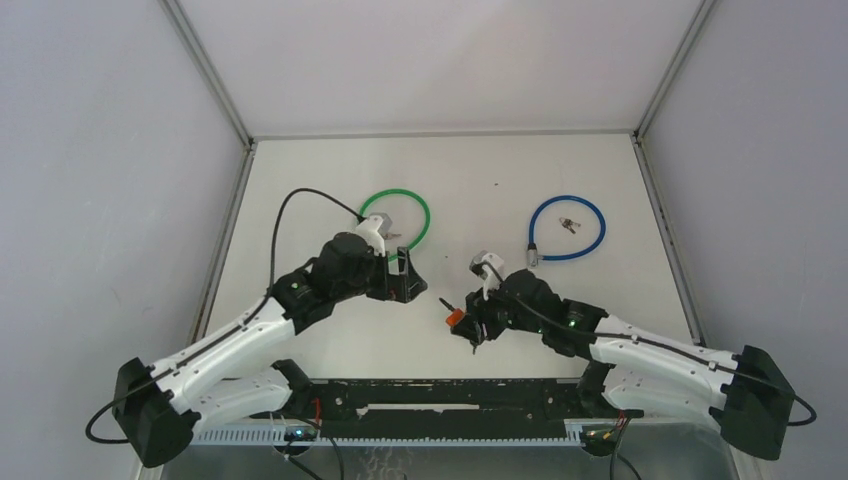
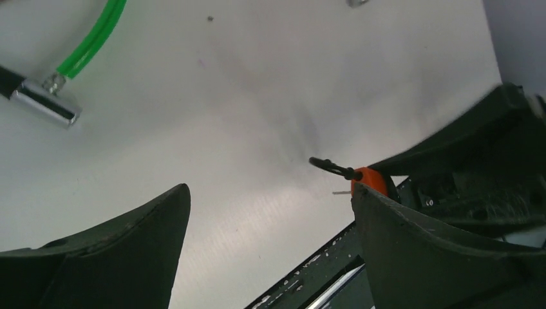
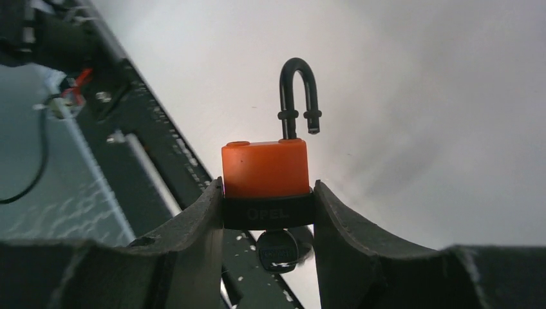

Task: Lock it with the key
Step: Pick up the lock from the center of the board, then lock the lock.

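Seen from above, the right gripper (image 1: 468, 322) holds the orange padlock (image 1: 454, 318) over the near middle of the table (image 1: 480, 170). The left gripper (image 1: 407, 281) hangs just to its left, apart from it, with the green cable (image 1: 425, 215) beyond it and the blue cable (image 1: 585, 225) well off to the far right. The left wrist view shows that gripper's jaws spread wide with nothing between them. The padlock shows by the right finger (image 2: 438, 251), its black shackle (image 2: 331, 167) pointing out over bare table. The right wrist view tells most: the fingers are clamped on the padlock's dark lower band, and the shackle stands raised with its free end out of the body. A key (image 3: 277, 248) sits in the underside (how deep, I cannot tell). So the step in hand looks like the closing itself: the lock is gripped and presented but not yet shut. The next move likely calls for the empty left gripper to press the shackle down into the body, or to turn the key, with the right grip firm against that push.
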Controlling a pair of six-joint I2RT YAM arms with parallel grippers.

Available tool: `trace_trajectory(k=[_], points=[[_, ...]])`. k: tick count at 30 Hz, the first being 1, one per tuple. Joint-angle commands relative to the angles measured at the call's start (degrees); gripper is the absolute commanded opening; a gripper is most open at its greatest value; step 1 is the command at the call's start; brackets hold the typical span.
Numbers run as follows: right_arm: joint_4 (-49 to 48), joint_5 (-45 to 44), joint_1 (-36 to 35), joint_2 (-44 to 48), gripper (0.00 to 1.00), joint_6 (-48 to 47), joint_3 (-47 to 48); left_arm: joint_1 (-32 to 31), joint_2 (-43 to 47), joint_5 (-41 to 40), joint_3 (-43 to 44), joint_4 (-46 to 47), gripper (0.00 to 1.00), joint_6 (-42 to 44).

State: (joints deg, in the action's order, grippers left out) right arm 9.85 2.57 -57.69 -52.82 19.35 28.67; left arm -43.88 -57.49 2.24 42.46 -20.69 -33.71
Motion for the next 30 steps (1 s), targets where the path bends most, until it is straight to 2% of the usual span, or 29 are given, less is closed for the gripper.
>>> trace_trajectory(k=[1,5,9,11,17,21,23,25,30], points=[[-9.2,25.5,9.5,1.0,0.0,0.5,0.7,1.3,8.0,5.8,0.0,5.9,0.96,10.2],[-16.3,43.8,16.6,0.8,0.0,5.7,0.4,2.2,14.5,18.3,-2.6,9.3,0.96,16.9],[-22.4,54.7,20.3,0.1,0.0,11.7,0.4,2.1,14.2,28.7,-2.8,11.5,0.96,18.4],[-25.2,57.3,20.5,0.1,0.0,13.7,0.5,2.2,12.2,31.6,-2.6,12.5,0.97,18.4],[-25.5,59.6,20.7,0.0,0.0,14.4,1.3,2.2,6.3,32.5,0.1,9.9,0.97,18.9],[-24.7,59.1,20.9,0.0,0.0,14.0,1.2,2.2,3.4,38.1,0.7,10.5,0.96,17.5],[-24.5,58.9,21.2,-0.1,0.0,13.9,1.2,2.2,1.8,40.8,1.0,10.8,0.9,16.8],[-24.2,58.7,21.5,-0.1,0.0,13.6,1.2,2.2,0.7,43.8,1.1,11.7,0.8,15.2],[-23.6,58.2,22.0,-0.5,0.0,12.9,1.2,2.2,0.7,46.9,0.8,15.3,0.5,12.1]])
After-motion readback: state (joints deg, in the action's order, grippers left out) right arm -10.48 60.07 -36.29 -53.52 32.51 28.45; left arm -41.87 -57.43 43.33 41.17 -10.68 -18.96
